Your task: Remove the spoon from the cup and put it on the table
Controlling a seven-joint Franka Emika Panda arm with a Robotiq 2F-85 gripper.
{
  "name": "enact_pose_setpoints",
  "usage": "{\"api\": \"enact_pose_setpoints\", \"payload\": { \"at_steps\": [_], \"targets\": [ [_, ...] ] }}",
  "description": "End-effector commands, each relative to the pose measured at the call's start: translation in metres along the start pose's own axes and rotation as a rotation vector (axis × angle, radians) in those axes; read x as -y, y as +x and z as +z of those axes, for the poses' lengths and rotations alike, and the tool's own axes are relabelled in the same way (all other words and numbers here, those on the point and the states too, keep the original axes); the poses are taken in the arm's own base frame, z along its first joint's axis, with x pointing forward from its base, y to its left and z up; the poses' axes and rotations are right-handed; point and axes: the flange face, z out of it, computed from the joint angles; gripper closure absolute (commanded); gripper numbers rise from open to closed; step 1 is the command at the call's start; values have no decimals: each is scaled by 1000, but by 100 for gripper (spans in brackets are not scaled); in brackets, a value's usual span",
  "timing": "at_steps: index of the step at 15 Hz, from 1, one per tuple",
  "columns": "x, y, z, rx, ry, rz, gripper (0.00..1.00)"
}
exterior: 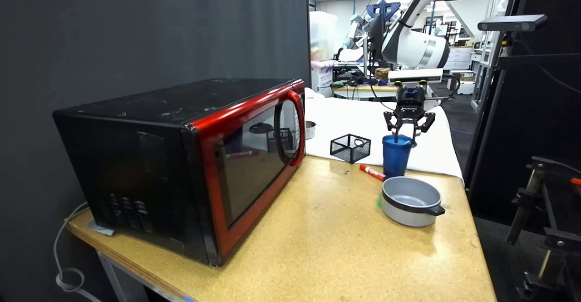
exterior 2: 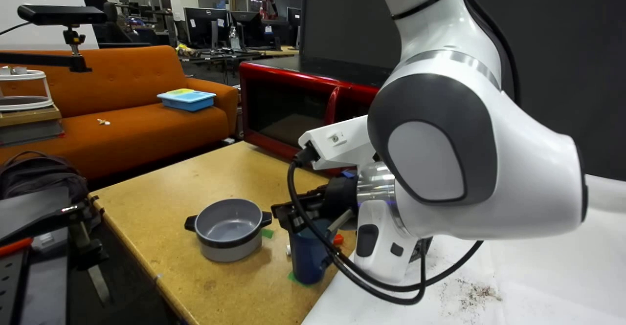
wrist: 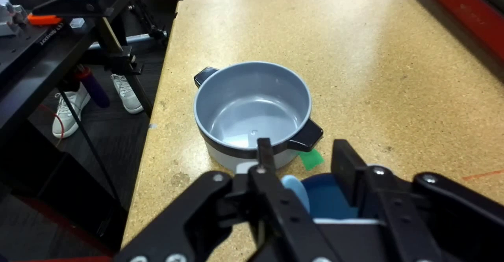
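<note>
robotiq gripper (wrist: 302, 147) is at the top of the blue plastic cup (exterior: 395, 160), jaws apart. pale spoon (wrist: 297, 193) seems to be in there by one jaw. probably grasp lineup; next, pinch it, lift straight up.

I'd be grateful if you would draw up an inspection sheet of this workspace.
Surface: tan tabletop with white sheet adjoining one end.
Job's things: blue cup upright; spoon probably the pale-blue piece at its mouth, mostly hidden.
Clutter: grey pot near the cup; red marker, wire basket, microwave.
Gripper: open at the cup's mouth; contact unclear.
Cables: black cable looping beneath the arm.
Surroundings: orange sofa; pale shoes beyond a tabletop edge.
</note>
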Motion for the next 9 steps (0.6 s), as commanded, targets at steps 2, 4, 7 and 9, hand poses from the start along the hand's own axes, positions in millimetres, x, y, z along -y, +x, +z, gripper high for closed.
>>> {"api": "enact_pose_setpoints", "payload": {
  "at_steps": [2,4,7,9],
  "targets": [
    [0,5,-2,13,1,-2,27],
    [0,5,-1,15,-1,-3,23],
    [0,6,-2,14,-1,-2,33],
    [1,7,-3,16,0,-1,53]
  ]
}}
